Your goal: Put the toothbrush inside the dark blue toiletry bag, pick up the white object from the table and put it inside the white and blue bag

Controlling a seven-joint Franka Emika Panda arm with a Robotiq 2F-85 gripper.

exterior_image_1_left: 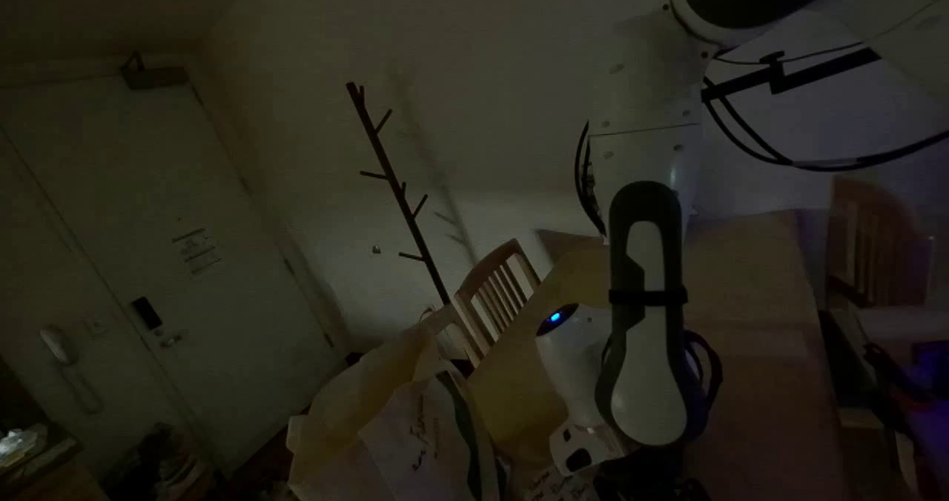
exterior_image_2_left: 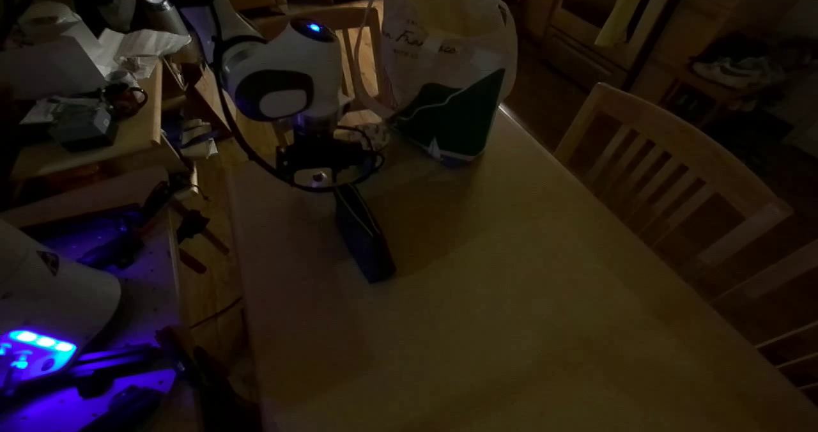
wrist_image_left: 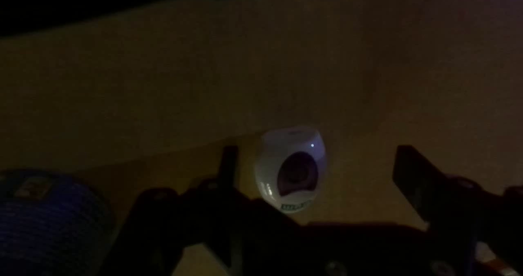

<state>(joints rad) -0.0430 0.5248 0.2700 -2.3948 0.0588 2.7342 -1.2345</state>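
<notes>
In the wrist view my gripper (wrist_image_left: 316,153) is open, its dark fingers wide apart. The white object (wrist_image_left: 269,161), rounded with a dark oval, lies on the table between them, nearer the left finger. In an exterior view the white object (exterior_image_2_left: 313,177) shows below my gripper (exterior_image_2_left: 327,163). The dark blue toiletry bag (exterior_image_2_left: 364,237) lies beside the gripper; a black shape at the wrist view's top left is probably the same bag (wrist_image_left: 102,2). The white and blue bag (exterior_image_2_left: 447,61) stands upright behind the gripper, also seen in an exterior view (exterior_image_1_left: 430,442). The toothbrush is not visible.
The room is very dark. The table (exterior_image_2_left: 511,304) has wooden chairs (exterior_image_2_left: 671,170) along one side. A patterned item (exterior_image_1_left: 563,486) lies by the white and blue bag. A blue textured thing (wrist_image_left: 49,227) is at the wrist view's lower left. A cluttered side table (exterior_image_2_left: 89,125) stands nearby.
</notes>
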